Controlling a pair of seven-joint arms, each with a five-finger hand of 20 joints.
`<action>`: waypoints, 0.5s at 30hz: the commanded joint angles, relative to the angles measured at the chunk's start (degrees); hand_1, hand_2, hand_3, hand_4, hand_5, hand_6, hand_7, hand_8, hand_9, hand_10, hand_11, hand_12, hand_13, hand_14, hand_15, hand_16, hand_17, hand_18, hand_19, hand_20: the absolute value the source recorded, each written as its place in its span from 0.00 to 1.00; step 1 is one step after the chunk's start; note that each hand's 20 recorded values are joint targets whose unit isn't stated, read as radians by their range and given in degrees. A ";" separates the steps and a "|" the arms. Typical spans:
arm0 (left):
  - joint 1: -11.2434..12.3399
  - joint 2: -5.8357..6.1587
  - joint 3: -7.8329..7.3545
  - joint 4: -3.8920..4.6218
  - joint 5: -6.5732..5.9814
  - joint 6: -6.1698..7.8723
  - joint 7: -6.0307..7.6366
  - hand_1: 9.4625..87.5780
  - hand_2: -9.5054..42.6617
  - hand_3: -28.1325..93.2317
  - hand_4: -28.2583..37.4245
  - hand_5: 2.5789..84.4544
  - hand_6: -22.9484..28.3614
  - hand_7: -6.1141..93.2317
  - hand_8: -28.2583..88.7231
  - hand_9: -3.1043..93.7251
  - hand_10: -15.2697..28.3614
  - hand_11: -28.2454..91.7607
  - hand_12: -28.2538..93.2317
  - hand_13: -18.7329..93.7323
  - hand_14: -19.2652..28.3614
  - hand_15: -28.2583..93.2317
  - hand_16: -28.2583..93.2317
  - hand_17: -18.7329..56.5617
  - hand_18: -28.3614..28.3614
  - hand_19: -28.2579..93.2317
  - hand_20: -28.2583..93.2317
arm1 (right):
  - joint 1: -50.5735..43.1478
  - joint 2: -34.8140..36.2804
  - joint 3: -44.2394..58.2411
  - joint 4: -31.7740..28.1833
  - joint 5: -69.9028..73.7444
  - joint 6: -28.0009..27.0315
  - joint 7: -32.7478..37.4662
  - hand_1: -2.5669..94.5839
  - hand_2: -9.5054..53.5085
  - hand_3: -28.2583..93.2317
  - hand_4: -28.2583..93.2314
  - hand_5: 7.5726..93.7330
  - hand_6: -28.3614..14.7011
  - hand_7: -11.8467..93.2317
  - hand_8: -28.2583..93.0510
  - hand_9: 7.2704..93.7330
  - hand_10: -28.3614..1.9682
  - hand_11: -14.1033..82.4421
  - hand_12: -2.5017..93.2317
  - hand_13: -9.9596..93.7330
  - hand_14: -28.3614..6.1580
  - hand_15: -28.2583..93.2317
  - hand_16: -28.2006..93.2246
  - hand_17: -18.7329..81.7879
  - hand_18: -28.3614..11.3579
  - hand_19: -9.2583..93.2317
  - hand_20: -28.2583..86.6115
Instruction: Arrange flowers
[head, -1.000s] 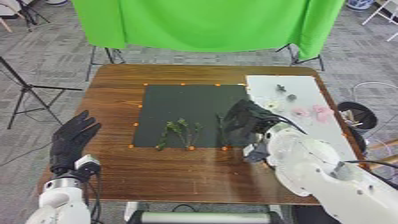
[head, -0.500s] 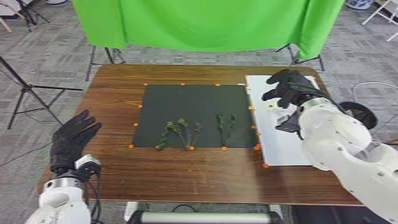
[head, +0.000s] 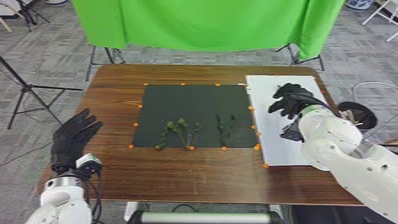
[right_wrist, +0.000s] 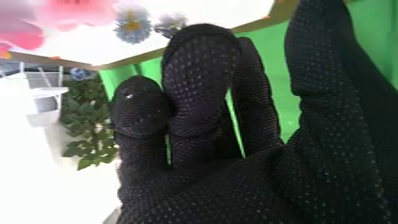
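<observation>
In the head view, one brown wooden table (head: 102, 185) spans the middle of the frame, and one green cloth (head: 204, 25) hangs across the top centre behind it. One dark square mat (head: 187, 110) lies mid-frame on the table, with one long white board (head: 282, 145) to its right. The left hand (head: 71, 137) is open at the left of the frame, its fingers spread. The right hand (head: 293, 100) is over the white board, in the upper right of the frame; in the right wrist view this hand (right_wrist: 222, 185) is also open, its fingers loosely bent and its thumb (right_wrist: 329, 95) apart from them. One black bin (head: 360, 111) stands just beside the table at the right edge of the frame, its contents too small to name. Two groups of green stems lie on the lower half of the mat: a branching cluster (head: 181, 134), its stems overlapping too much to count, and a pair of slender stems (head: 222, 134) to its right. In the right wrist view, pink flowers (right_wrist: 78, 9) and two smaller blooms, one blue-grey with a yellow centre (right_wrist: 133, 31) and one greyish (right_wrist: 171, 24), are on the board.
</observation>
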 joint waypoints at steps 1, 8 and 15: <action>0.45 -0.52 -0.01 -0.20 -0.19 0.03 0.16 0.39 0.29 0.80 0.17 0.58 0.50 0.23 0.17 0.53 0.65 0.43 0.33 0.58 0.75 0.45 0.22 0.51 0.74 0.33 0.46 | -0.01 -0.60 -0.63 3.13 -0.90 -0.37 1.96 0.43 0.00 0.80 0.15 0.54 0.64 0.24 0.18 0.60 0.37 0.28 0.23 0.92 0.68 0.71 0.45 0.78 0.39 1.00 0.59; 0.51 -0.69 -0.03 -0.29 -0.27 -0.03 0.16 0.39 0.29 0.80 0.17 0.58 0.50 0.23 0.17 0.53 0.65 0.43 0.33 0.58 0.75 0.45 0.22 0.51 0.74 0.33 0.46 | 0.10 -1.48 -1.72 5.41 -1.27 0.04 2.48 0.44 0.00 0.80 0.15 0.55 0.58 0.24 0.18 0.62 0.37 0.30 0.23 0.93 0.68 0.71 0.45 0.79 0.40 1.00 0.59; 0.24 -0.75 -0.20 -0.03 -0.31 -0.38 0.12 0.39 0.29 0.80 0.17 0.58 0.50 0.23 0.17 0.53 0.65 0.43 0.33 0.58 0.75 0.45 0.22 0.51 0.74 0.33 0.45 | -0.31 -1.59 -3.43 5.62 -2.42 4.98 1.42 0.48 0.00 0.80 0.14 0.62 0.52 0.24 0.17 0.72 0.41 0.34 0.23 0.95 0.71 0.71 0.45 0.81 0.42 1.00 0.59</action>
